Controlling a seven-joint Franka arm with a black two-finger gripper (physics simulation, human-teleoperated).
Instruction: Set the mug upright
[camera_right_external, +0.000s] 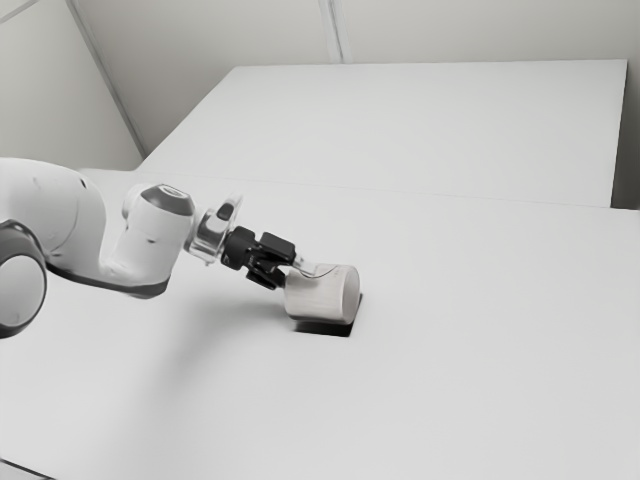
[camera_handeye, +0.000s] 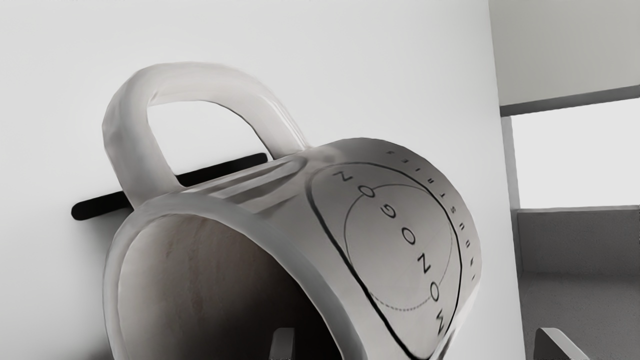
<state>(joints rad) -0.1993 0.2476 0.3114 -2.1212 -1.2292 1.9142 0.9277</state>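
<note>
Walls: plain pale grey, behind everything in the exterior view. Table: white, matte, ran across most of the exterior view; its edge also showed in the wrist view, past the mug's base end. Arm: white, with dark grey joint covers, came in from the exterior view's left, low over the table.

Tool: black, at the mouth end of the mug. Fingers apart, mug wall between them, so not clamped on it. Mug: off-white, lay on its side at the table, not upright. Base end faced the exterior view's right, mouth faced the tool. Inside was brownish, going dark deeper in.

Handle: off-white loop, stuck out from the mug's side, near the rim. Logo: dark outline with a thin circle and MONOGON lettering, smaller letters along the base end. Dark patch: under the mug. Black strip: behind the handle; couldn't tell if object or shadow. Fingertips: grey, one across the mouth, other beyond the printed side. Couldn't tell how deep the first one sat.
</note>
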